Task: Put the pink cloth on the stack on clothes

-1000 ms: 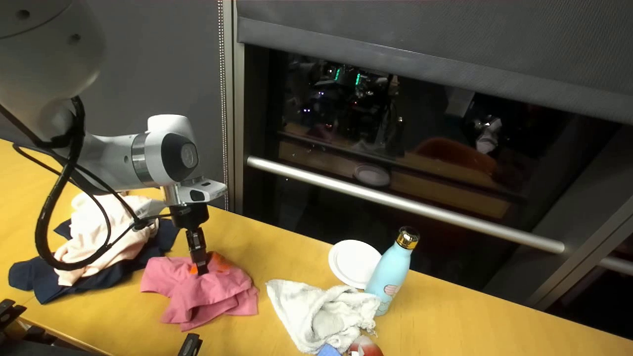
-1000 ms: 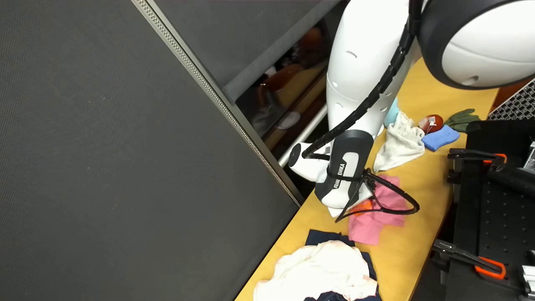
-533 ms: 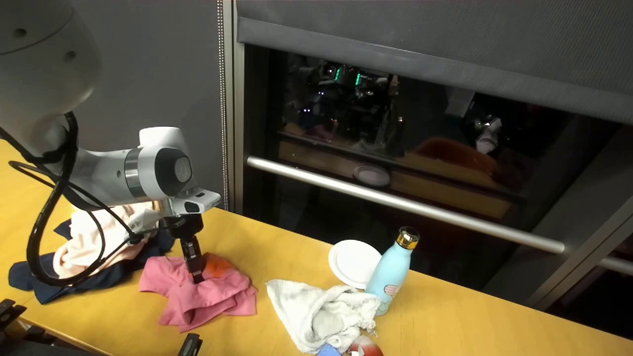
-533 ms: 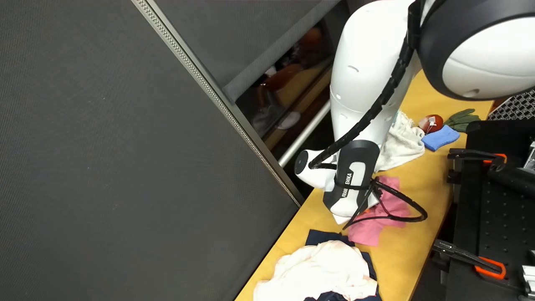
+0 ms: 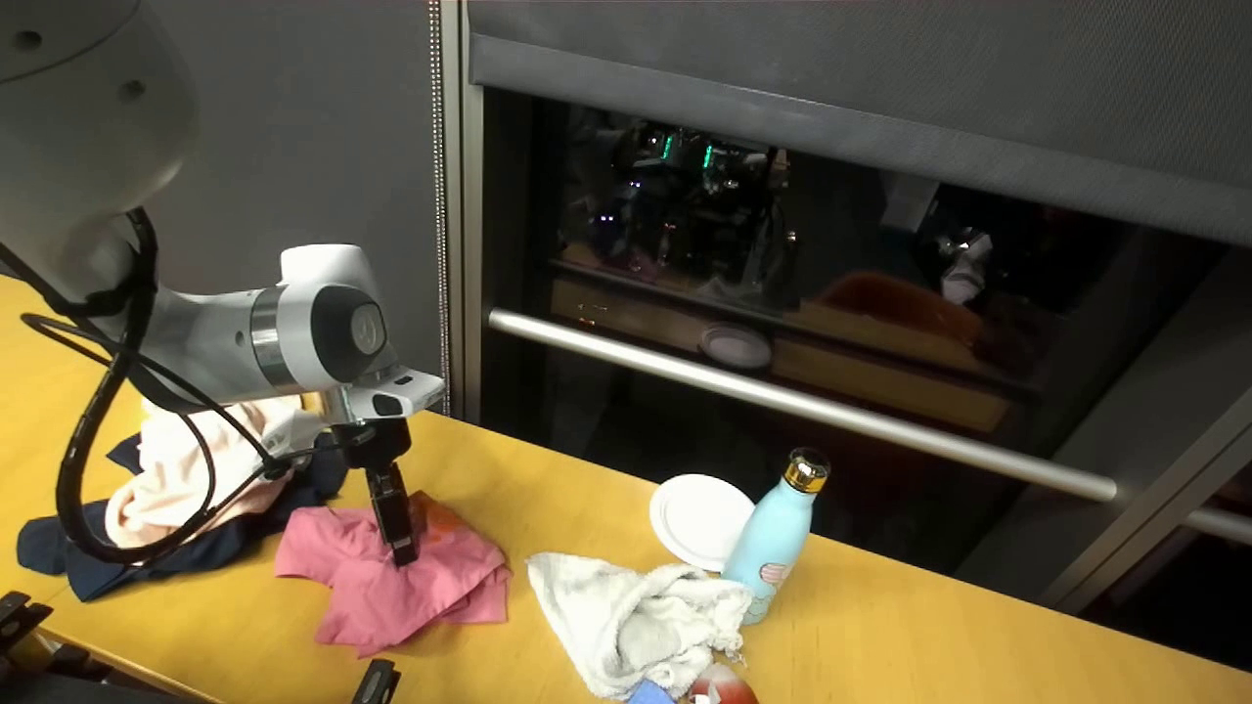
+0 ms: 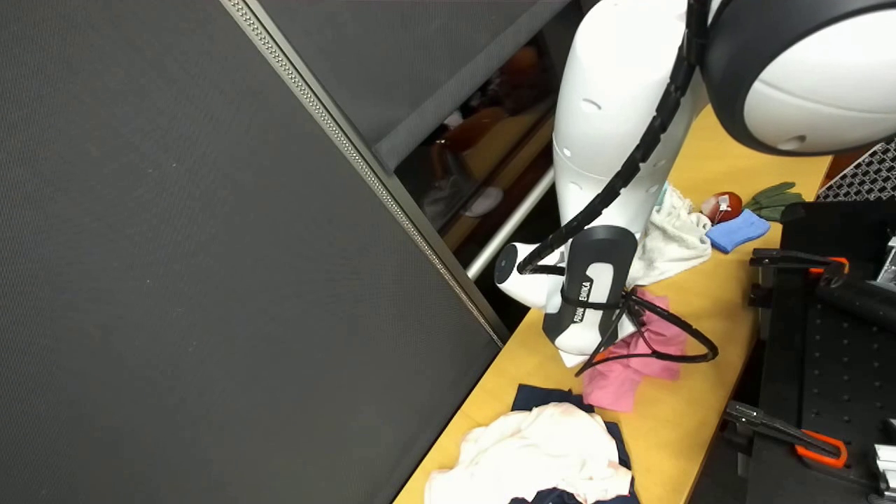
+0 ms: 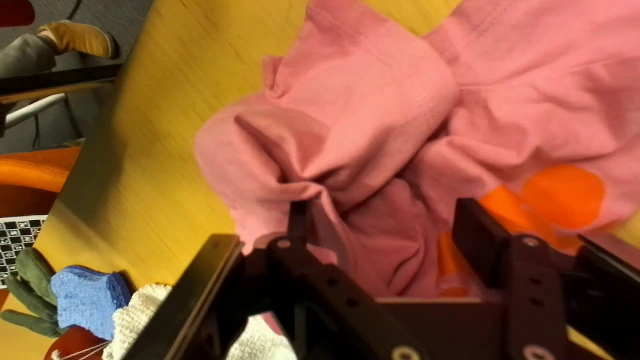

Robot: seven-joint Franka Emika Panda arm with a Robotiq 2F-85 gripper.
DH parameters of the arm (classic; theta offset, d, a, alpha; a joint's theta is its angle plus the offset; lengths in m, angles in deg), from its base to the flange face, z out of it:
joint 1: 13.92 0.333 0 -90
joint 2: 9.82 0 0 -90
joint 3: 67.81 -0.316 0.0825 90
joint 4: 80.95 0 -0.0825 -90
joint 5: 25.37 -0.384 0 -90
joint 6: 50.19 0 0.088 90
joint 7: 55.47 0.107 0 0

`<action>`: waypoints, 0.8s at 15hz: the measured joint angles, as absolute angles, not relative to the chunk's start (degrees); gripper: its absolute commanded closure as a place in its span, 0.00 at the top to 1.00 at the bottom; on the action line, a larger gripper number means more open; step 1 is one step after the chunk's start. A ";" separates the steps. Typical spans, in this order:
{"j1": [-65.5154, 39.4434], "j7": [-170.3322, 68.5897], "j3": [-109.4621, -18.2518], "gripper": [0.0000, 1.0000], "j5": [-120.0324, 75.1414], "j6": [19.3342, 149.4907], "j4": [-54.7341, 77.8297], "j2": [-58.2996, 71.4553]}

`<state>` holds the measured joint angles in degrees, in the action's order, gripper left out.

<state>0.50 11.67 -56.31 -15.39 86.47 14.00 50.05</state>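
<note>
Well, the lettering you can read is on the arm (image 6: pixel 602 126): "FRAN" and "EMIKA", with a black tie (image 6: pixel 588 304) crossing between them. A white tag (image 6: pixel 724 202) on the red object (image 6: pixel 715 210) is too small for you to make out.

For room, you have a strip of worktop (image 5: pixel 929 645) between the pink cloth (image 5: pixel 430 594) and the edge by the window (image 5: pixel 831 313), and another strip toward the opposite edge, where a black perforated panel (image 6: pixel 784 350) runs alongside. Your gap to the white towel (image 5: pixel 641 626) is narrow; past that, the light blue bottle (image 5: pixel 773 543) stands near the white plate (image 5: pixel 696 518). On the cloth's other side, just beside it, lies the stack of clothes (image 5: pixel 166 494), a pale garment (image 6: pixel 539 448) over a navy one (image 6: pixel 546 397); whether cloth and stack touch, you can't tell.

The cloth lies crumpled, its longer spread roughly along the worktop from stack toward towel, one corner pointing to the panel-side edge. Its orange print (image 7: pixel 562 197) faces up.

Your end effector (image 7: pixel 387 222) is down at the cloth, fingers (image 7: pixel 475 235) spread apart with pink folds between them, one fingertip right at a raised fold.
</note>
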 measured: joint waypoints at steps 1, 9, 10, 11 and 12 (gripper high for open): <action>0.60 11.67 -56.04 1.00 -15.39 86.59 14.22 49.40; 1.84 11.70 -54.95 1.00 -15.35 86.64 16.30 44.82; 1.84 11.70 -54.92 1.00 -15.35 86.64 16.69 44.29; 1.84 11.70 -54.88 1.00 -15.35 86.64 17.02 43.92; 1.84 11.70 -54.86 1.00 -15.35 86.64 17.14 43.79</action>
<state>1.84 11.70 -54.86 -15.35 86.64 17.14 43.79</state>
